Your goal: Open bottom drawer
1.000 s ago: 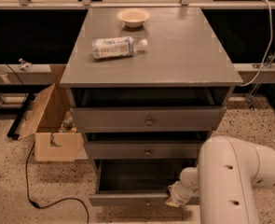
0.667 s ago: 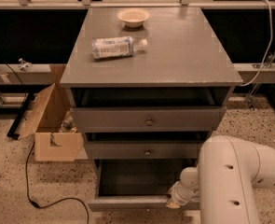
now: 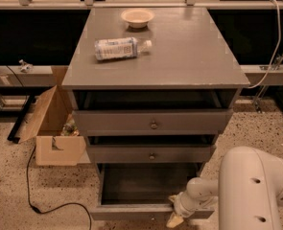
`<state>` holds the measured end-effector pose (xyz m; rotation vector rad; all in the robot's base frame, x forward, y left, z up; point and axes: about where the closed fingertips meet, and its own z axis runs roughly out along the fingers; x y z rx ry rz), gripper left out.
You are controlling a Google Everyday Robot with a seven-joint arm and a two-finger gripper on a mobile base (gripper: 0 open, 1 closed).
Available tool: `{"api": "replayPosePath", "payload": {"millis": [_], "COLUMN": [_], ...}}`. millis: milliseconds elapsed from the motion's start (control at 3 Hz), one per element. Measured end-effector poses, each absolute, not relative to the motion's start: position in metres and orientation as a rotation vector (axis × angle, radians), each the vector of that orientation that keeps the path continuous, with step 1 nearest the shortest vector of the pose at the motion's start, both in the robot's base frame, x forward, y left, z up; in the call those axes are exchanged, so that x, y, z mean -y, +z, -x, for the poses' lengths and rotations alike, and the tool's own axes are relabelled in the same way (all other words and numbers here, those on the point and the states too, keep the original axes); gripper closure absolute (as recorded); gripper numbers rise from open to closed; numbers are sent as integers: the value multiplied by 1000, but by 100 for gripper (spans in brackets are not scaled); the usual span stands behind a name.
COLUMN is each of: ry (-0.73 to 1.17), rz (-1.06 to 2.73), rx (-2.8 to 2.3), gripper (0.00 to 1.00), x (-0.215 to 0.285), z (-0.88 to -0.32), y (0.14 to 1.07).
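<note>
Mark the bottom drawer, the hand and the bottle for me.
bottom drawer (image 3: 126, 213): camera view, left part of its pulled-out front panel.
hand (image 3: 174, 219): camera view, its tip, low by the drawer front's right part.
bottle (image 3: 116, 48): camera view, middle of its labelled body, lying on its side.

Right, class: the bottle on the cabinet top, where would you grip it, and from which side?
Grip the bottle across its labelled middle, coming down from above. It lies on its side on the cabinet top, cap pointing right, so its round body offers near and far sides to close on. The gripper is low, at the front of the bottom drawer.
</note>
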<state>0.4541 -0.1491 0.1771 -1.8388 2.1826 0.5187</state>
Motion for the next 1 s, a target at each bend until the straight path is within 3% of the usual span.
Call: {"api": "replayPosePath", "payload": {"millis": [333,1000], "ry": [528,461], "rz": [1843,1772], "rx": [-2167,-2120], "gripper": [0,0], "x": [152,197], "z": [-456,-453], "y": [183,279]}}
